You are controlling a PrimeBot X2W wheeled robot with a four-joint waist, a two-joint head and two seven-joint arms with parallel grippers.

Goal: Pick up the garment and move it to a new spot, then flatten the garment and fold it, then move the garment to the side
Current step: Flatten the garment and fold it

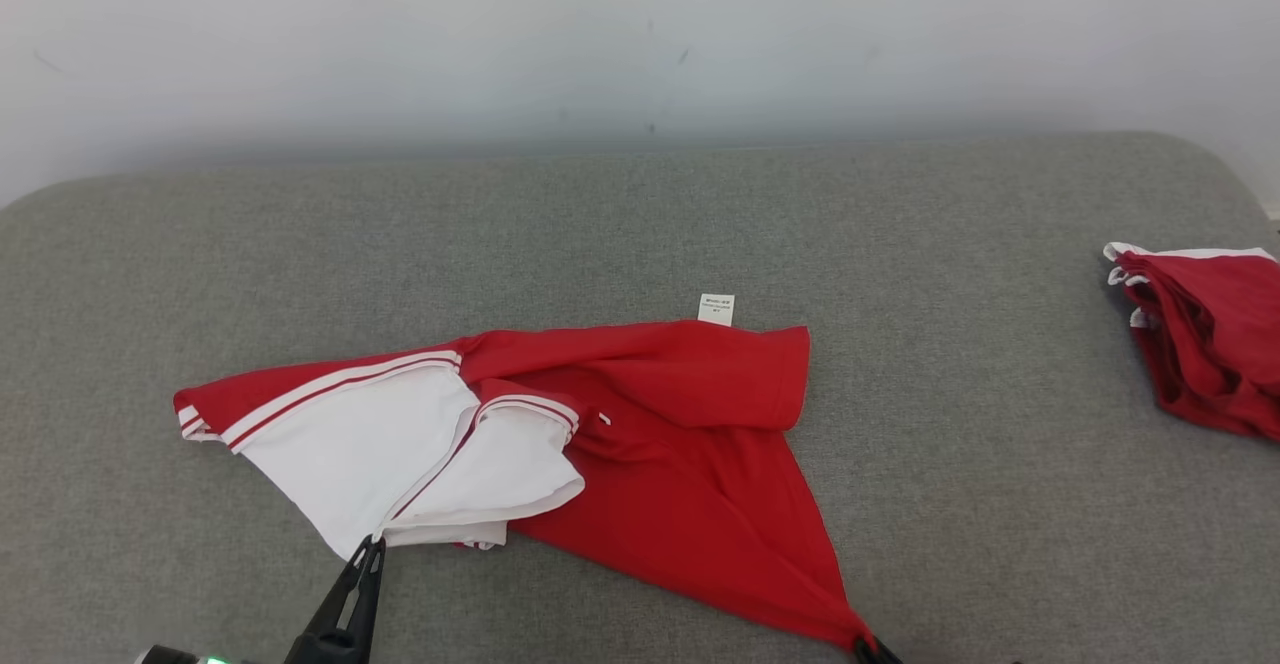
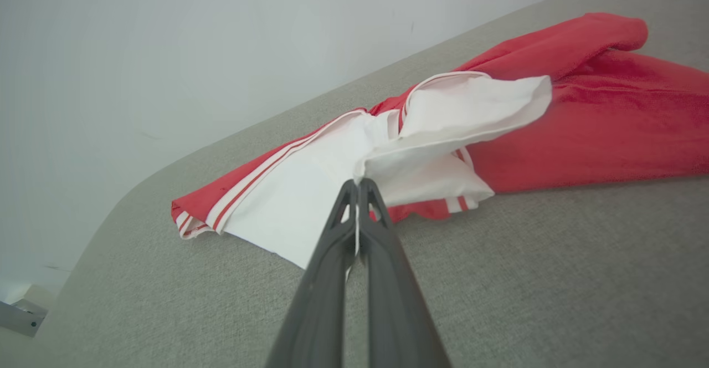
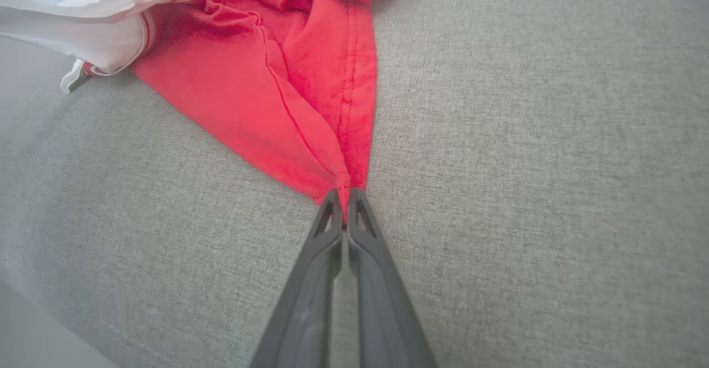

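Note:
The garment (image 1: 660, 414) is a red piece with white panels and red-and-white striped trim, lying crumpled across the middle of the grey cushioned surface (image 1: 640, 234). A small white label sticks out at its far edge. My left gripper (image 1: 372, 542) is shut on the near corner of the white part (image 2: 310, 213), pinching the cloth between its tips (image 2: 357, 182). My right gripper (image 1: 868, 644) is shut on the pointed red corner (image 3: 332, 157) at the near right, the fabric caught between its fingertips (image 3: 344, 193).
A second red garment with white trim (image 1: 1205, 329) lies bunched at the far right edge of the surface. A pale wall stands behind. Bare grey cushion lies left, right and beyond the garment.

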